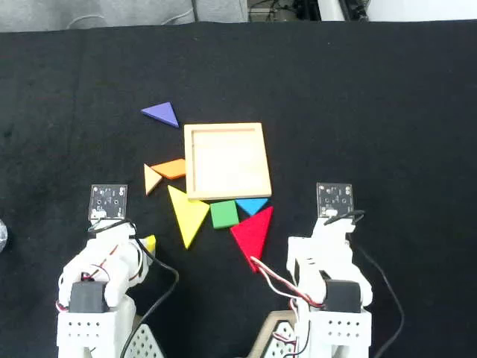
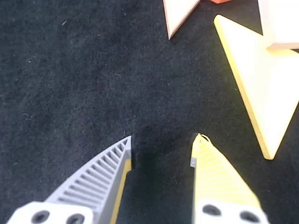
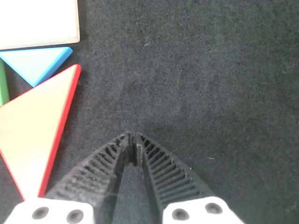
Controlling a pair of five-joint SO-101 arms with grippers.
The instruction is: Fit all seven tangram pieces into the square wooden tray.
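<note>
Over the near-left part of the black worktop point(image 1: 373, 112), the left fingers point(image 2: 219, 177) are about half open, 1 grey and 1 yellow, with bare cloth between them and nothing gripped. The big yellow triangle point(image 2: 261, 84) lies just off the yellow finger's side, near but apart, and the small tan triangle point(image 2: 180, 14) sits further ahead. Across at the near-right, the right fingers point(image 3: 163, 172) are pressed tip to tip, clamped on nothing, and the large red triangle point(image 3: 32, 126) lies just beside them. Beyond it is the small blue triangle point(image 3: 35, 63), right under the corner of the square wooden tray point(image 3: 37, 23). From above, that 1 tray sits about mid-worktop with all 7 pieces lying outside it: 5 triangles, 1 square and 1 parallelogram. The purple triangle point(image 1: 160, 114) stands alone off the tray's far-left corner, toward the worktop's far edge. The orange parallelogram point(image 1: 171, 168) lies against the tray's left side, with the tan triangle touching it. Along the tray's near side, the yellow triangle meets the near-left corner. The green square point(image 1: 224, 214) sits between it and the blue triangle. The red triangle angles away toward the near edge.
</note>
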